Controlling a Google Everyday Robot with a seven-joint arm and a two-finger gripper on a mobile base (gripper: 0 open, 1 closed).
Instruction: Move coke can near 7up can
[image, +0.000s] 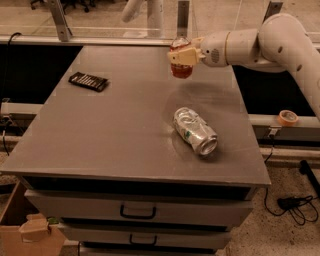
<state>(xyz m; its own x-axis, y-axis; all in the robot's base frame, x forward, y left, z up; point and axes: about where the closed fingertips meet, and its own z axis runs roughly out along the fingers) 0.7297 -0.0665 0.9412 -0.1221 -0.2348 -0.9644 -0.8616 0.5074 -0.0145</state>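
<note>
The red coke can (181, 69) hangs in the air above the far right part of the grey table (120, 130), held by my gripper (182, 56), which is shut on its upper part. Only the can's lower half shows below the fingers. The dented silver 7up can (195, 131) with small green marks lies on its side on the table, nearer the front right, its open end facing the front. The coke can is some way behind and slightly left of the 7up can and above table height.
A black flat snack bar lies at the table's far left. A roll of tape (288, 117) sits on a ledge to the right. Drawers (137, 212) are below the table's front edge. A cardboard box (22, 230) stands on the floor at lower left.
</note>
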